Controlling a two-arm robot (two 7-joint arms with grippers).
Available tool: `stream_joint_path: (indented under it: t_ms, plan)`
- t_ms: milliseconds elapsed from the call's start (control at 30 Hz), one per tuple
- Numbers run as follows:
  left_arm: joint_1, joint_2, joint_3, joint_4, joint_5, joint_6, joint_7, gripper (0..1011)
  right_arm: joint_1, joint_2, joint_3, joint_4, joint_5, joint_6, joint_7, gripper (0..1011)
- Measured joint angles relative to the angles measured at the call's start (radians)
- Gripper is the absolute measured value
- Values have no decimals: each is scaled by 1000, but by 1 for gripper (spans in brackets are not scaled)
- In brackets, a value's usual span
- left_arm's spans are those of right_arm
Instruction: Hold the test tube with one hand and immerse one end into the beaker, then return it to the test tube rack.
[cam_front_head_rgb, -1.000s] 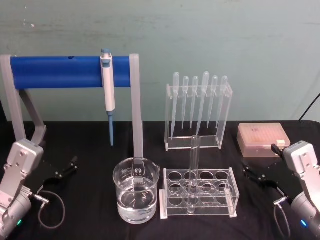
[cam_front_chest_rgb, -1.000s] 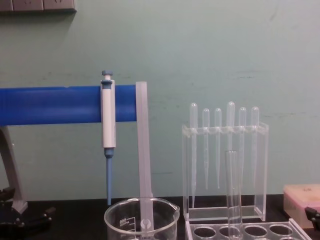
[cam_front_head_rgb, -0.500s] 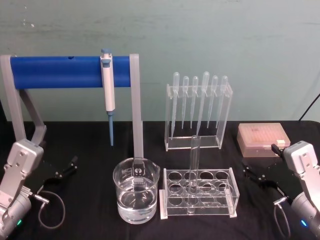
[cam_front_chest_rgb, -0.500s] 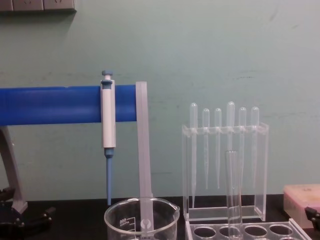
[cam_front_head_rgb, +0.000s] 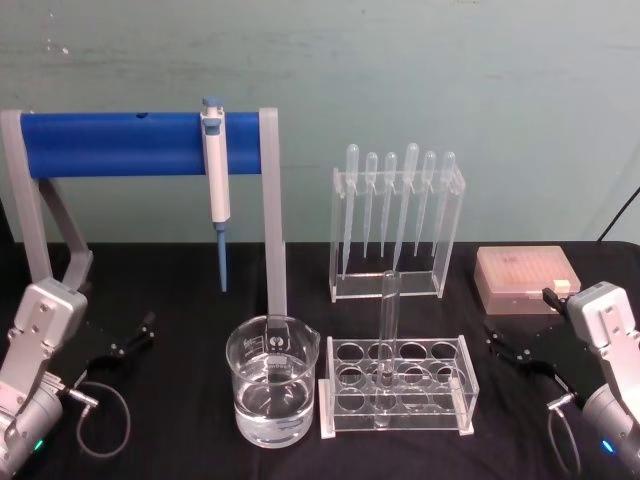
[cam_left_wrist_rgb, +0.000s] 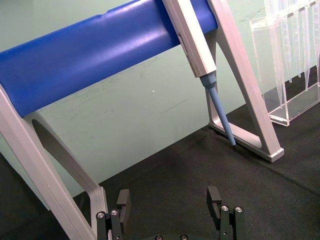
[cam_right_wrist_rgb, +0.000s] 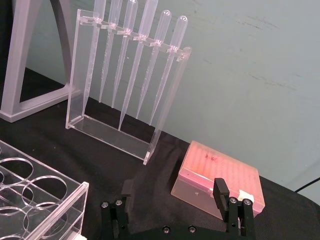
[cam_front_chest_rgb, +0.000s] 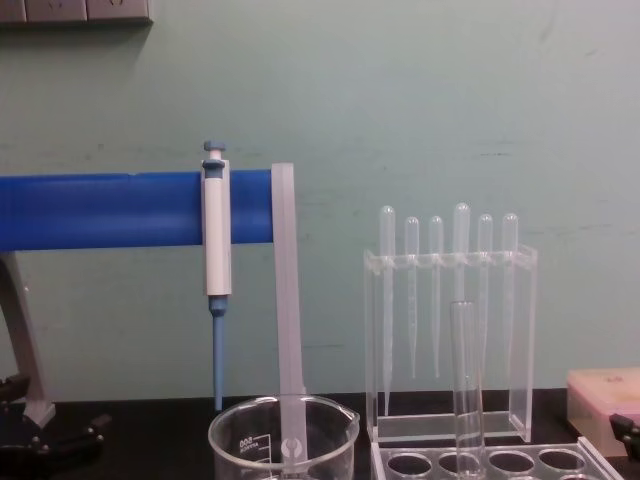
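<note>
The test tube stands upright in the clear rack, in its middle front hole; the chest view shows the test tube rising above the rack. Just left of the rack is the beaker, partly filled with clear liquid, its rim also low in the chest view. My left gripper rests low at the table's left, open and empty, as in the left wrist view. My right gripper rests at the right, open and empty, its fingers wide apart in the right wrist view.
A blue-barred stand carries a white-and-blue micropipette behind the beaker. A clear pipette rack with several pipettes stands behind the tube rack. A pink tip box sits at the back right. Black cloth covers the table.
</note>
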Motion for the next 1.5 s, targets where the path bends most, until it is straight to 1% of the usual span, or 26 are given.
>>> stream_joint_path:
  t_ms: [367, 467, 533, 600, 633, 733, 767, 867, 900, 967, 1000, 1100, 1167, 1200, 1267, 1400, 1433, 1500]
  plan:
    - [0, 0, 0, 0, 0, 0, 0, 1000, -1, 0, 1, 0, 0, 0, 0, 1003]
    - [0, 0, 0, 0, 0, 0, 0, 1000, -11, 1, 9, -9, -11, 2, 0, 1003]
    - [0, 0, 0, 0, 0, 0, 0, 1000, -22, 6, 14, -24, -21, 6, -3, 1003]
    - [0, 0, 0, 0, 0, 0, 0, 1000, -43, 17, 24, -55, -33, 12, -11, 1003]
    - [0, 0, 0, 0, 0, 0, 0, 1000, -62, 28, 34, -83, -35, 15, -16, 1003]
    - [0, 0, 0, 0, 0, 0, 0, 1000, -100, 51, 57, -139, -21, 22, -14, 1003]
    - [0, 0, 0, 0, 0, 0, 0, 1000, -126, 68, 74, -179, 3, 31, 1, 1003]
    - [0, 0, 0, 0, 0, 0, 0, 1000, -158, 91, 96, -229, 53, 46, 46, 1003]
    - [0, 0, 0, 0, 0, 0, 0, 1000, -176, 108, 110, -260, 101, 59, 91, 1003]
    - [0, 0, 0, 0, 0, 0, 0, 1000, -188, 120, 120, -283, 140, 74, 136, 1003]
    - [0, 0, 0, 0, 0, 0, 0, 1000, -193, 127, 125, -299, 177, 87, 180, 1003]
    - [0, 0, 0, 0, 0, 0, 0, 1000, -193, 127, 127, -308, 227, 105, 238, 1003]
    - [0, 0, 0, 0, 0, 0, 0, 1000, -179, 112, 126, -306, 279, 126, 302, 1003]
    - [0, 0, 0, 0, 0, 0, 0, 1000, -179, 112, 126, -306, 279, 126, 302, 1003]
    - [0, 0, 0, 0, 0, 0, 0, 1000, -152, 82, 121, -288, 327, 151, 357, 1003]
    - [0, 0, 0, 0, 0, 0, 0, 1000, -116, 48, 116, -263, 376, 187, 408, 1003]
    - [0, 0, 0, 0, 0, 0, 0, 1000, -98, 32, 112, -250, 395, 205, 428, 1003]
    - [0, 0, 0, 0, 0, 0, 0, 1000, -77, 16, 107, -236, 410, 228, 445, 1003]
